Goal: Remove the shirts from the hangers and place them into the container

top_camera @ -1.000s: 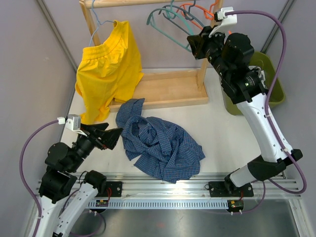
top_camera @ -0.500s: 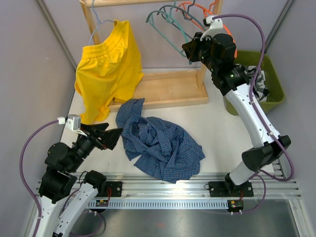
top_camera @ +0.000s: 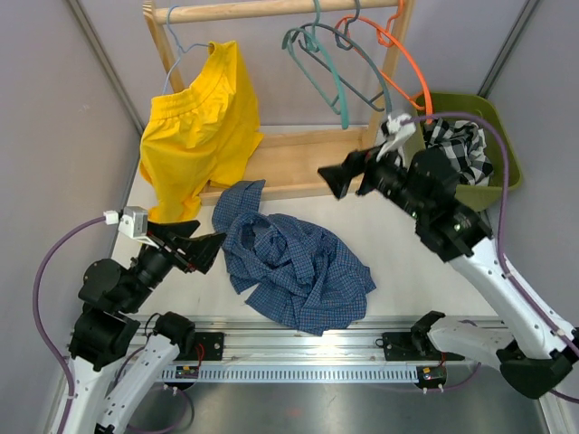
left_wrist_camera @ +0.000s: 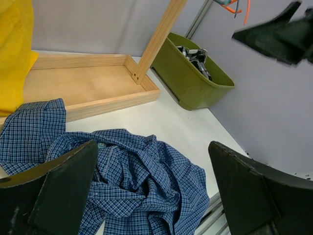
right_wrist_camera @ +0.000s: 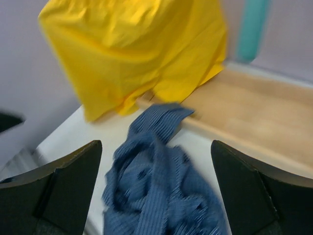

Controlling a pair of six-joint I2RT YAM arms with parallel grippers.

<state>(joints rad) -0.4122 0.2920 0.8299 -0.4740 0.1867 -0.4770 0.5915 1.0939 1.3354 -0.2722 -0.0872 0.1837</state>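
The left fingers (left_wrist_camera: 58,196) are spread wide and empty, well above the blue shirt (top_camera: 298,271) crumpled on the surface (top_camera: 389,253). The right fingers (right_wrist_camera: 63,191) are spread and empty too. Farther back, the plaid shirt (top_camera: 457,145) sits in the green bin (top_camera: 509,172). Bare hangers (top_camera: 312,36) hang on the rail (top_camera: 262,9).

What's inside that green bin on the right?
A crumpled black-and-white plaid shirt lies in the bin. Anything beneath it, and the bin's bottom, is covered.

Blue shirt (right_wrist_camera: 156,191): crumpled in a heap on the white bench (right_wrist_camera: 88,132).
Yellow garment (right_wrist_camera: 137,49): hangs behind the shirt.
Wooden tray (right_wrist_camera: 249,112): beside the shirt, blurry.
Jaws: wide apart, nothing between them.
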